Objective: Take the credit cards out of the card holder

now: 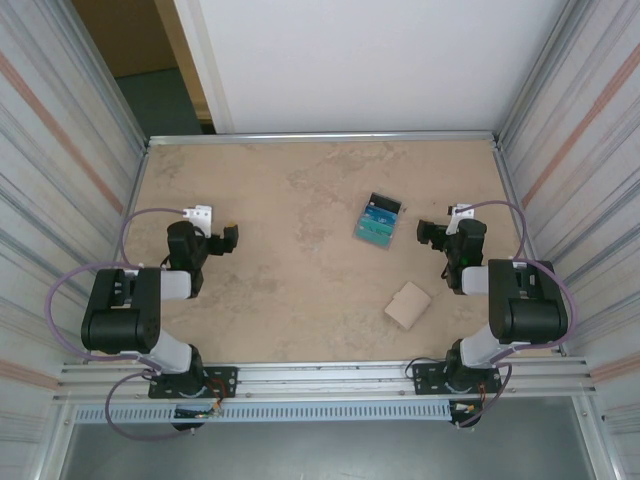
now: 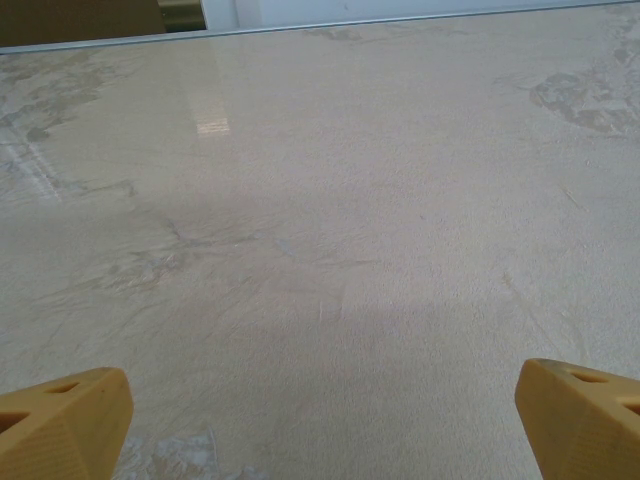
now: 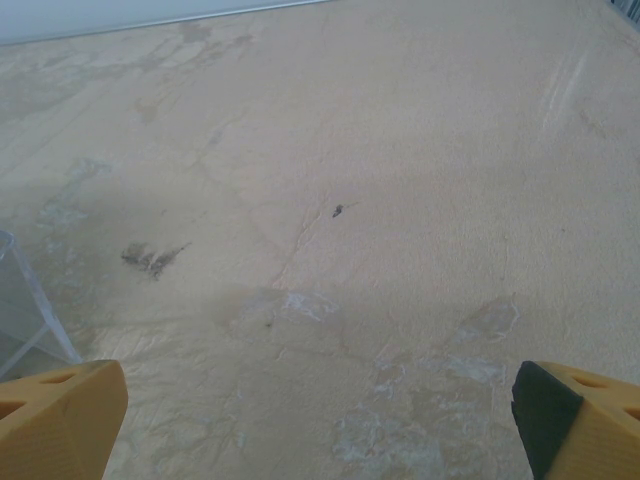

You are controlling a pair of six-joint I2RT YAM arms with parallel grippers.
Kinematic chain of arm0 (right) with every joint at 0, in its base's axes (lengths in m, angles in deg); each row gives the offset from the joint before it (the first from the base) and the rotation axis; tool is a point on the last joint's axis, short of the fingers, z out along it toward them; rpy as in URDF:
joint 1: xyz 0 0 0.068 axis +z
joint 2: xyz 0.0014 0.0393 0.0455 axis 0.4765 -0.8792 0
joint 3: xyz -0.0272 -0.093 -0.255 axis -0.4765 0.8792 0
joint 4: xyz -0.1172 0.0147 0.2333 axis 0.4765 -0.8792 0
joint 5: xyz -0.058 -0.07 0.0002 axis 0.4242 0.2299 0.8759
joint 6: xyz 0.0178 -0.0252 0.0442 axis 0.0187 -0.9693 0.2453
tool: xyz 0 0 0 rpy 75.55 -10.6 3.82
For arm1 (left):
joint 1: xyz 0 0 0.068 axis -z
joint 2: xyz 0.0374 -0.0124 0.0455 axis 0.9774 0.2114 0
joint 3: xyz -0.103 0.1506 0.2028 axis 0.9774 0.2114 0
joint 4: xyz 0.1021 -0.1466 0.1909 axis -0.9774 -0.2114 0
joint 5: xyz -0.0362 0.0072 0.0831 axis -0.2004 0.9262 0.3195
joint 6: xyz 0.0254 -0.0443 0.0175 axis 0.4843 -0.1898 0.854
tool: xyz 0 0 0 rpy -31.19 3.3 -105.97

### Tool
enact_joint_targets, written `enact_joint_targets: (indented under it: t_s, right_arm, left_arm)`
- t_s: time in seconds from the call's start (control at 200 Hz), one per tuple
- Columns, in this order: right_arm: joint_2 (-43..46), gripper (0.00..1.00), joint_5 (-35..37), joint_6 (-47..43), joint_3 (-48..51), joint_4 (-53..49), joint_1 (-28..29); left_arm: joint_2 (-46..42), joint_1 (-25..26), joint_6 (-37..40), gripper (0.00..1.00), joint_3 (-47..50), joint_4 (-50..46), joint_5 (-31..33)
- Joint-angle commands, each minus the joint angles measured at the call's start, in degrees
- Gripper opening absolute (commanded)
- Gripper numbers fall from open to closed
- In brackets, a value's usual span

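Right pincer (image 1: 430, 236), jaws spread and empty, sits just right of the credit cards (image 1: 378, 222), with a flat tan object lying apart on the worktop (image 1: 300, 290) toward its base; left pincer (image 1: 228, 240), likewise spread, is well away.

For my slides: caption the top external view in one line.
Both open, the left end effector and right end effector hover; credit cards lie on the table in the card holder.

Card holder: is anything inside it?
The card holder is clear; its inside shows. Teal and black cards lie inside it.
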Motion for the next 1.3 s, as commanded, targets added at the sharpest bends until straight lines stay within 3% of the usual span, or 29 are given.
enact_joint_targets:
  t_s: [0.0, 0.827, 1.122, 1.293]
  right_arm:
    - [0.08, 0.99, -0.37, -0.42, -0.88, -0.47, -0.30]
    - [0.36, 0.99, -0.33, -0.42, -0.50, -0.09, -0.26]
    - [5.34, 0.99, 3.78, 1.05, 0.46, -2.53, -0.26]
    - [13.29, 0.99, 6.44, 3.41, 0.07, -10.98, -0.16]
  left_arm:
    - [-0.24, 0.02, -0.38, 0.99, -0.33, 0.36, -0.92]
    - [-0.89, 0.01, -0.52, 0.99, -0.35, -0.06, -0.62]
    - [-12.31, 0.18, -1.28, 0.99, 0.66, -7.03, 1.76]
    - [-21.96, 2.13, -4.78, 0.99, -1.04, -16.78, 5.32]
